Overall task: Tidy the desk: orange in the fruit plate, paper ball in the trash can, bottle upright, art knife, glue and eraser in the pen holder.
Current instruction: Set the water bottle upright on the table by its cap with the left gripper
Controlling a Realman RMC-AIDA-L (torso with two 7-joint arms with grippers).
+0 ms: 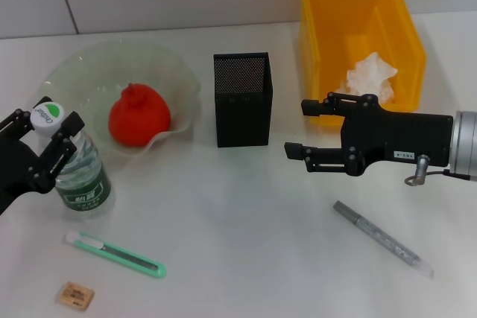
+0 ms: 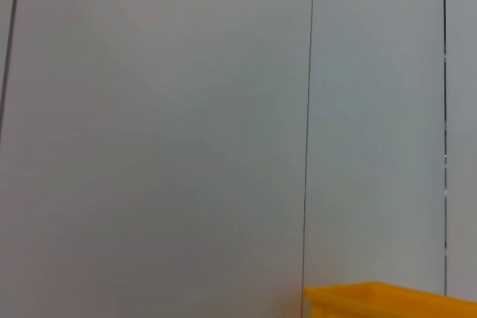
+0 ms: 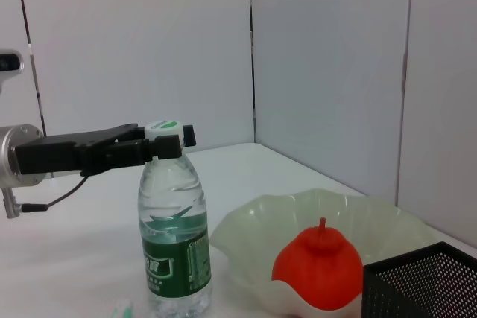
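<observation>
The clear ribbed plastic water bottle with a green label and white cap [image 1: 80, 165] stands upright at the table's left side, just in front of the frosted, wavy-rimmed glass fruit plate [image 1: 186, 80] that holds the glossy orange-red fruit [image 1: 139, 115]. The left gripper [image 1: 46, 135] has its black fingers spread on either side of the bottle's cap and neck (the right wrist view shows them level with the cap; contact cannot be confirmed). The right gripper [image 1: 297, 128] hovers with its fingers apart, between the black square mesh pen holder [image 1: 242, 99] and the yellow plastic bin [image 1: 399, 16], which contains the crumpled white paper ball [image 1: 370, 77]. On the smooth white table [image 1: 238, 221], the mint-green slim art knife [image 1: 114, 254] lies in front of the bottle, the small tan square eraser [image 1: 77, 295] near the front-left edge, and a grey glittery glue pen [image 1: 382, 238] lies diagonally at the front right, well apart from the rest.
</observation>
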